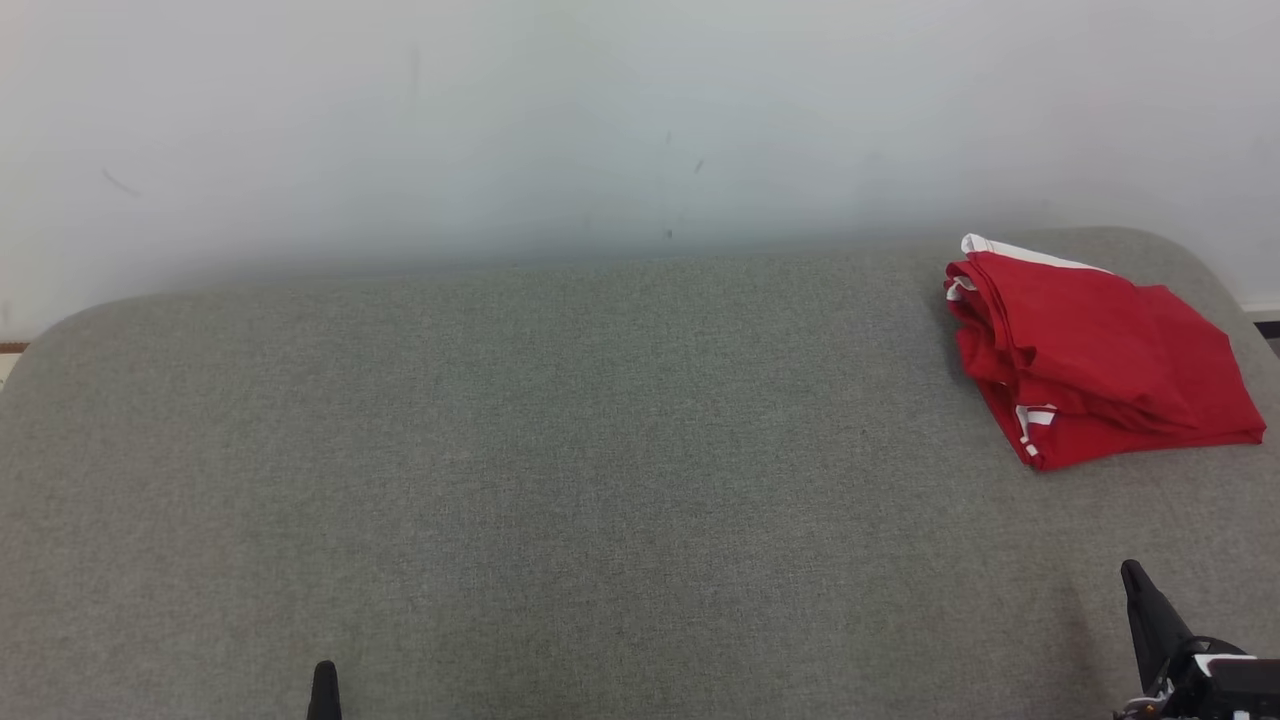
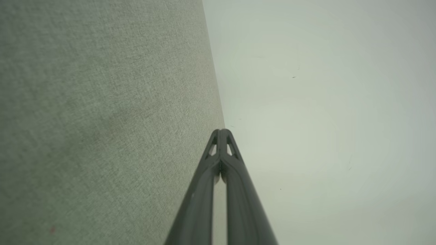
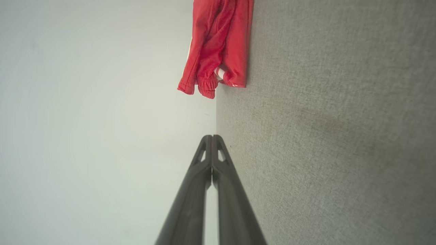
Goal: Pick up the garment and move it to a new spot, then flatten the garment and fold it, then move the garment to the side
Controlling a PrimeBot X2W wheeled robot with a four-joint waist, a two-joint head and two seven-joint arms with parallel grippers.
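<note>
The garment (image 1: 1095, 362), red with white trim, lies folded into a compact stack at the far right of the grey fabric surface (image 1: 560, 450), near its back edge. In the right wrist view the garment (image 3: 218, 47) shows ahead of my fingers, some way off. My right gripper (image 1: 1133, 572) is shut and empty, low at the near right, well in front of the garment. My right gripper (image 3: 212, 136) has its tips pressed together. My left gripper (image 1: 324, 668) sits at the near edge, left of centre, and my left gripper (image 2: 221, 130) is shut on nothing.
A pale wall (image 1: 600, 120) rises right behind the grey surface. The surface has rounded corners at the left (image 1: 60, 330) and right (image 1: 1190, 250). A strip of floor with a dark baseboard (image 1: 1265, 325) shows at the far right.
</note>
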